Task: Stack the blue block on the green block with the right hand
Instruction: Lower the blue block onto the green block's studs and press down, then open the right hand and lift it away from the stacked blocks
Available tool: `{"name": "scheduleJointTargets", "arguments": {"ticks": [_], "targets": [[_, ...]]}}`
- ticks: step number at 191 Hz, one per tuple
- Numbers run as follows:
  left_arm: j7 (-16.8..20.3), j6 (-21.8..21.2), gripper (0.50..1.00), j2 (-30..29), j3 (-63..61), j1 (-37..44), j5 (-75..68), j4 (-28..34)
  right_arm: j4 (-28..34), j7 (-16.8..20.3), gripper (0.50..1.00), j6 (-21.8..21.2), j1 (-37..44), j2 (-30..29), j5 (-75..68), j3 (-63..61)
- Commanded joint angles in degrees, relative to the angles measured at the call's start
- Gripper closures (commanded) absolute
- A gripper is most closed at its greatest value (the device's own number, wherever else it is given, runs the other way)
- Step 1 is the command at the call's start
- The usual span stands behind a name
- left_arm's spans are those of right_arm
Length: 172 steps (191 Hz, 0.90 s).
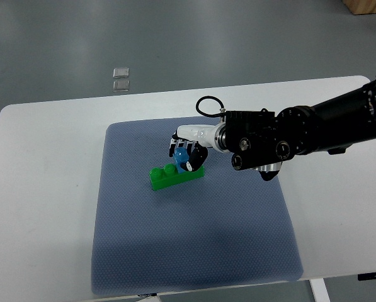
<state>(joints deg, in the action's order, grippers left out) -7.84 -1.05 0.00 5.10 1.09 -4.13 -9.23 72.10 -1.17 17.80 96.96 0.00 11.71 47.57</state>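
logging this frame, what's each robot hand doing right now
Left robot hand: not in view.
Right robot hand: closed on the blue block, just above the green block.

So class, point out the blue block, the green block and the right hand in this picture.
blue block [181,154], top view, its visible top face between the fingers.
green block [164,176], top view, its studded left end.
right hand [189,150], top view, middle of the hand around the blue block.

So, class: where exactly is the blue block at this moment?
In the top view, the blue block sits in the right hand, directly above the right part of the green block, near the middle of the blue mat.
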Motion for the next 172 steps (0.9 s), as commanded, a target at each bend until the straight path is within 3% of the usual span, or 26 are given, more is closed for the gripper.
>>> {"name": "scheduleJointTargets", "arguments": {"ticks": [1,172], "targets": [[0.0,0.0,0.5,0.0,0.0,0.1,0.0,0.0,0.0,-0.1,0.869,0.1,-0.3,0.0,0.4,0.0],[0.0,0.0,0.5,0.0,0.0,0.1,0.0,0.0,-2.1,-0.1,0.861,1.2,-3.2,0.0,1.3,-0.1]]}}
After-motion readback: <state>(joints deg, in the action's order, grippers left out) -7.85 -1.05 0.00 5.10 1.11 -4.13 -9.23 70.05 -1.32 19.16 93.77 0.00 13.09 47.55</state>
